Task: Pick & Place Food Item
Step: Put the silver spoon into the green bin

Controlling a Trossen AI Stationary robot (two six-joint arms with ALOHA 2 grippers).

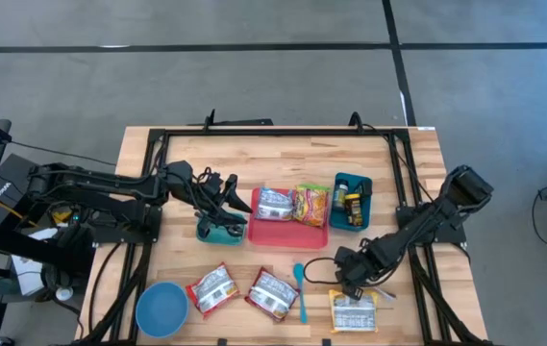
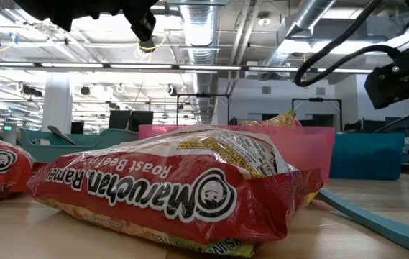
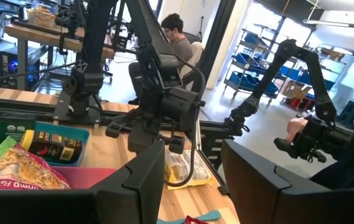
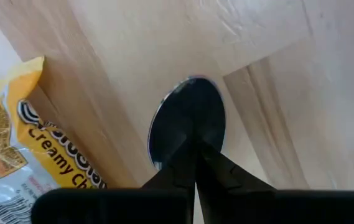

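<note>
Wooden table (image 1: 283, 154), light butcher-block planks, black metal frame (image 1: 273, 134) running along its far edge and down both sides. Blue bowl (image 1: 161, 309) at near-left corner of the table, upright. Teal spoon (image 1: 300, 288) lying flat near the near edge, about centre, handle pointing to the near side. Grey floor (image 1: 254, 77) beyond the table with dark tape lines (image 1: 206, 46). Black cables (image 1: 62, 154) off the left side. Room behind: person (image 3: 178, 37) seated, head down; shelving with blue bins (image 3: 251, 62); cluttered workbench (image 3: 33, 31); exposed ceiling ducts (image 2: 204, 29) and strip lights overhead.
</note>
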